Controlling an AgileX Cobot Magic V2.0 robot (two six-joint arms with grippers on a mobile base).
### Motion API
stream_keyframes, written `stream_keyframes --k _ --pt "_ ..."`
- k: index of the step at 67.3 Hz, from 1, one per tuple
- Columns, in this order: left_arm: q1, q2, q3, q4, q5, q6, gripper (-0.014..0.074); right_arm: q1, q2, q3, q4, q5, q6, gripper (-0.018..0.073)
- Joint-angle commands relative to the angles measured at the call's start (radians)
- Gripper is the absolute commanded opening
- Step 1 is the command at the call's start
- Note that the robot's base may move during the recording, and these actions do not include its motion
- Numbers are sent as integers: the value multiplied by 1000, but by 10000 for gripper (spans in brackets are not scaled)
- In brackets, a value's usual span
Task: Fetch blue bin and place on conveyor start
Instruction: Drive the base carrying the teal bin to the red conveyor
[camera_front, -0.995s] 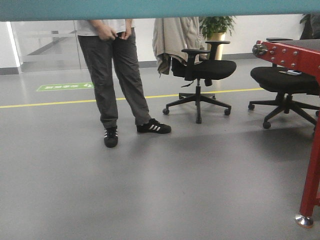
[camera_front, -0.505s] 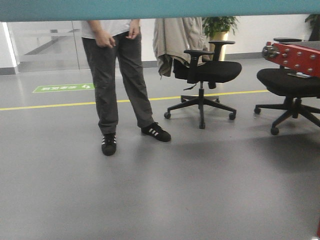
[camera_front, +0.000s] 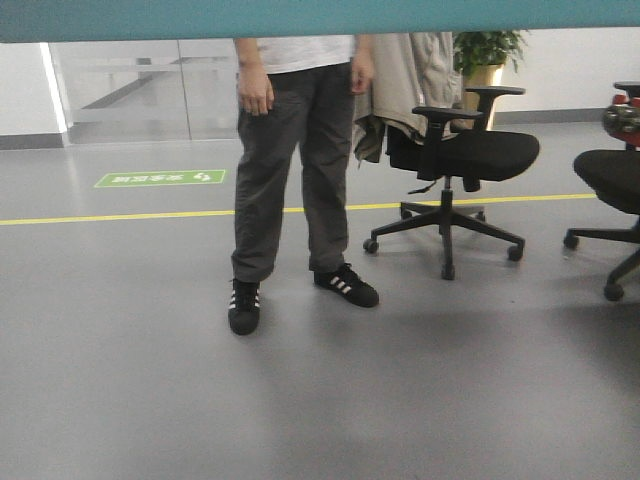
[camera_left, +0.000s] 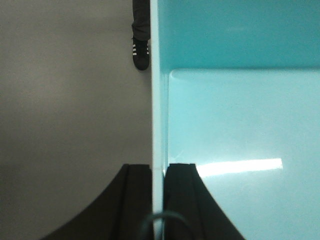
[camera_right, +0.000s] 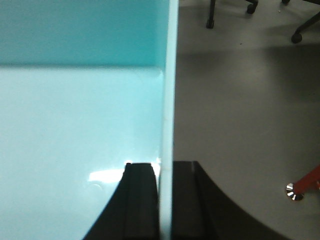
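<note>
Grey floor (camera_front: 300, 400) lay wide before me, crossed by a thin yellow line (camera_front: 120, 215). A person in dark grey trousers (camera_front: 290, 170) stood in the middle, with a black office chair (camera_front: 450, 160) at his left. The pale turquoise plastic bin (camera_left: 240, 125) hung between my arms above the floor, and its rim made a band along the top of the front view. My left jaws were pinching its left wall and my right jaws its right wall, each with one finger inside and one outside.

Compared with one second before, the person and the chair had slid to the right in the front view. The red-painted metal frame of the conveyor (camera_front: 630, 102) had almost left it, so that only its end showed at the right edge. I judged that my base was turning to the left. The conveyor start was therefore at my right side, and the bin was not yet placed there.
</note>
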Motion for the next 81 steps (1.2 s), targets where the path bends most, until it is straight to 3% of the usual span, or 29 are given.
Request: stream_keyframes --k 1,81 --pt "-14 3 -10 3 -68 -7 -111 7 -4 -3 14 -83 -5 -165" --pt "-14 3 -10 5 -74 -7 -111 7 -4 -3 14 -83 -5 -165"
